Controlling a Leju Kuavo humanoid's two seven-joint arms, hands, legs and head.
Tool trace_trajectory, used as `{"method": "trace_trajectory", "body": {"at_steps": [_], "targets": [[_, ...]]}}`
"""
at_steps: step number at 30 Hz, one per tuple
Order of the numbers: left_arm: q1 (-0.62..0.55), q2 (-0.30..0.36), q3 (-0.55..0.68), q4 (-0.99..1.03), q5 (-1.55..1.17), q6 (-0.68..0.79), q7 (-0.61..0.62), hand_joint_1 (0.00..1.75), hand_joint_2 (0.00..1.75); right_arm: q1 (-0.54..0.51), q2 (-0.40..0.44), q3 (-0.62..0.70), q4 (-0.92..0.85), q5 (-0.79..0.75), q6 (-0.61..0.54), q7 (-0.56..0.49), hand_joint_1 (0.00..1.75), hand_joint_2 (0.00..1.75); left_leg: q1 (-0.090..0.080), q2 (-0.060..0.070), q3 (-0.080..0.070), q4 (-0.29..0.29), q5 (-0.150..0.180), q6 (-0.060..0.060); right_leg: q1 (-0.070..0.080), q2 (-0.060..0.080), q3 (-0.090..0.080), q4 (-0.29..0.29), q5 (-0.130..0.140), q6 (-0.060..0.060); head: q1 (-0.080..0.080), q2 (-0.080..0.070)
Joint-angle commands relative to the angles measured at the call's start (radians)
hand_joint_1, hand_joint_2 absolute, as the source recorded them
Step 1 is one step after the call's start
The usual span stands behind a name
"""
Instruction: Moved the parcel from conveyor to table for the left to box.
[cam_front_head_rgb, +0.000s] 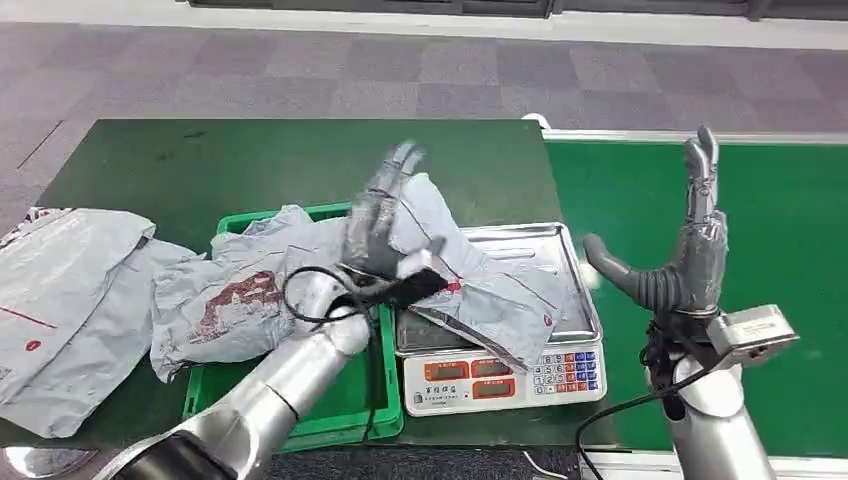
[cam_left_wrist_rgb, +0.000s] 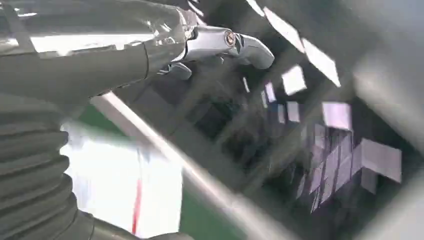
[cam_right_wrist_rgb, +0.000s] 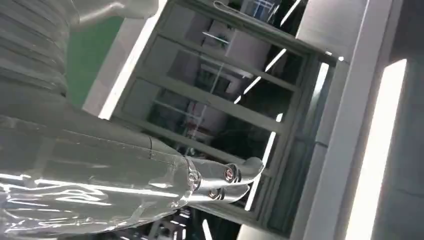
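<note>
Far-left bags: I see a heap of grey mailer bags lying on the dark green counter, hanging partly over its near-left edge.
Green crate: a low green crate sits on the counter just left of the scale; a crumpled grey bag with a dark red print lies in it and spills over its left rim.
Left robot hand: my left robot hand is raised above the seam between crate and scale, blurred, fingers spread and pointing away from me; from the head view I read it as open with nothing in it. In the left wrist view its fingers stick out straight against a blurred background.
Parcel: the grey parcel lies across the steel tray of the scale, its left end reaching over the crate; my left robot hand is in front of part of it.
Right robot hand: my right robot hand stands upright over the green conveyor, fingers straight, thumb out to the side, holding nothing.
</note>
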Motion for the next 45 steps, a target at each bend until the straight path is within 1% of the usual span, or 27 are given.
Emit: {"method": "trace_trajectory", "body": {"at_steps": [1,3,4,5,6,9,12,13,15,16,18,19,20,21,34,45], "targets": [[-0.069,-0.006,-0.261,0.166,-0.049,-0.034,0.057,0.00,1.75,-0.001,0.062,-0.079,-0.010,0.013,0.004,0.005,0.00,1.75,0.000,0.004,0.001,0.000,-0.001,-0.001,0.001,0.003,0.000,0.000,0.000,-0.001,0.000,0.000],[-0.069,-0.003,-0.258,0.163,-0.050,-0.037,0.055,0.00,1.75,-0.001,0.063,-0.080,-0.009,0.014,0.005,0.005,0.00,1.75,0.000,0.006,0.002,0.000,-0.002,-0.002,0.001,0.005,0.000,-0.001,0.000,-0.001,0.000,0.000],[-0.080,-0.006,-0.282,0.184,-0.080,-0.087,0.086,0.00,1.75,-0.003,0.063,-0.081,-0.008,0.017,0.007,0.005,0.00,1.75,0.001,0.006,0.003,-0.001,-0.002,-0.003,0.001,0.005,0.001,-0.001,0.000,-0.002,0.000,0.000],[-0.090,-0.014,-0.320,0.201,-0.128,-0.180,0.160,0.00,1.75,-0.008,0.063,-0.085,-0.009,0.024,0.015,0.005,0.00,1.75,0.000,0.006,0.002,0.000,-0.002,-0.002,0.001,0.004,0.000,-0.001,0.000,-0.001,0.000,0.000],[-0.092,-0.017,-0.341,0.205,-0.159,-0.217,0.189,0.00,1.75,-0.011,0.066,-0.090,-0.009,0.029,0.021,0.005,0.00,1.75,0.001,0.005,0.003,-0.001,-0.002,-0.003,0.001,0.003,0.001,-0.001,0.000,-0.002,0.000,0.000],[-0.098,-0.041,-0.380,0.227,-0.238,-0.416,0.285,0.00,1.75,-0.024,0.090,-0.115,-0.006,0.059,0.050,0.014,0.00,1.75,0.001,0.006,0.002,0.000,-0.002,-0.001,0.001,0.004,0.000,0.000,0.000,-0.001,0.000,0.000],[-0.094,-0.045,-0.372,0.233,-0.254,-0.492,0.311,0.00,1.75,-0.022,0.101,-0.116,-0.004,0.078,0.058,0.018,0.00,1.75,0.001,0.008,0.003,-0.001,-0.002,-0.002,0.002,0.005,0.001,-0.001,0.000,-0.001,0.000,0.000],[-0.095,-0.047,-0.370,0.243,-0.261,-0.532,0.339,0.00,1.75,-0.012,0.107,-0.117,-0.011,0.092,0.057,0.019,0.00,1.75,0.001,0.008,0.002,-0.001,-0.002,-0.001,0.001,0.005,0.000,0.000,0.000,-0.001,0.000,0.000],[-0.089,-0.043,-0.368,0.248,-0.285,-0.594,0.374,0.00,1.75,0.002,0.119,-0.123,-0.020,0.119,0.066,0.019,0.00,1.75,0.001,0.009,0.005,-0.002,-0.002,-0.003,0.002,0.006,0.002,-0.002,0.000,-0.002,0.000,0.000],[-0.087,-0.042,-0.364,0.250,-0.286,-0.597,0.376,0.00,1.75,0.004,0.122,-0.125,-0.020,0.123,0.068,0.019,0.00,1.75,0.001,0.007,0.005,-0.002,-0.002,-0.002,0.001,0.004,0.003,-0.002,0.000,-0.001,0.000,0.000],[-0.077,-0.039,-0.339,0.256,-0.277,-0.593,0.392,0.00,1.75,0.014,0.126,-0.124,-0.017,0.135,0.075,0.019,0.00,1.75,0.001,0.007,0.006,-0.003,-0.002,-0.002,0.001,0.005,0.004,-0.002,0.000,-0.001,0.000,0.000],[-0.076,-0.037,-0.337,0.257,-0.277,-0.592,0.393,0.38,1.75,0.015,0.127,-0.122,-0.014,0.136,0.077,0.020,0.00,1.75,0.000,0.007,0.006,-0.002,-0.002,-0.001,0.001,0.005,0.004,-0.001,0.000,-0.001,0.000,0.000],[-0.072,-0.034,-0.334,0.256,-0.280,-0.587,0.397,1.71,1.75,0.016,0.130,-0.122,-0.009,0.139,0.079,0.020,0.00,1.75,0.001,0.008,0.007,-0.003,-0.002,-0.002,0.001,0.006,0.005,-0.003,0.001,-0.001,0.000,0.000],[-0.066,-0.028,-0.341,0.252,-0.296,-0.572,0.404,1.75,1.75,0.019,0.134,-0.122,-0.009,0.146,0.083,0.020,0.00,1.75,0.001,0.008,0.007,-0.003,-0.002,-0.002,0.001,0.006,0.005,-0.002,0.000,-0.001,0.000,0.000],[-0.065,-0.027,-0.341,0.252,-0.297,-0.571,0.404,1.75,1.75,0.020,0.135,-0.122,-0.010,0.147,0.083,0.019,0.00,1.75,0.001,0.009,0.011,-0.004,-0.003,-0.003,0.001,0.006,0.008,-0.003,-0.001,-0.002,0.000,0.000],[-0.065,-0.027,-0.341,0.252,-0.297,-0.571,0.404,1.75,1.75,0.020,0.135,-0.122,-0.010,0.147,0.083,0.019,0.00,1.75,0.001,0.008,0.010,-0.002,-0.004,-0.002,0.001,0.005,0.007,-0.001,-0.002,-0.002,0.000,0.000]]}}
